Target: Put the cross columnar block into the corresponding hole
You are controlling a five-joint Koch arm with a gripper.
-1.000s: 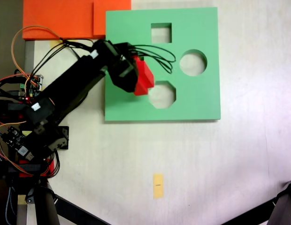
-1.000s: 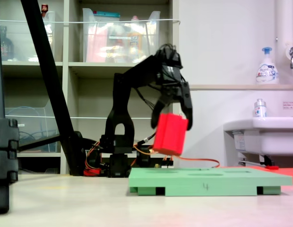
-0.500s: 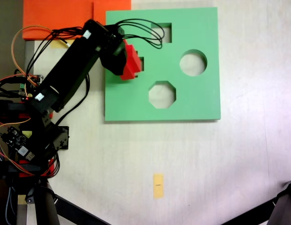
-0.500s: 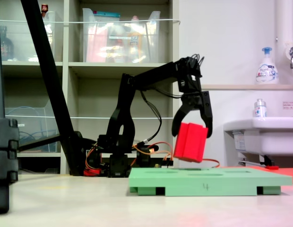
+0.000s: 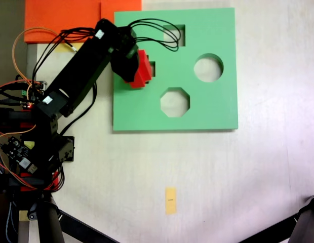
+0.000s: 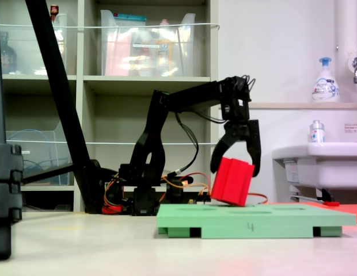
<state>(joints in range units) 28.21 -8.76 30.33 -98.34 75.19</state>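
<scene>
Currently the green foam board (image 5: 202, 109) lies flat on the worktop (image 5: 258, 177); its square (image 5: 178, 34), round (image 5: 208, 68) and octagonal (image 5: 174, 102) cutouts are empty. The gripper (image 6: 236, 167) has its jaws closed on the cross columnar block (image 6: 231, 181), tilted, above the corresponding hole (image 5: 151, 69), mostly hidden beneath it. Versus half a second earlier, the block sits lower, its bottom corner close to the board's top.
</scene>
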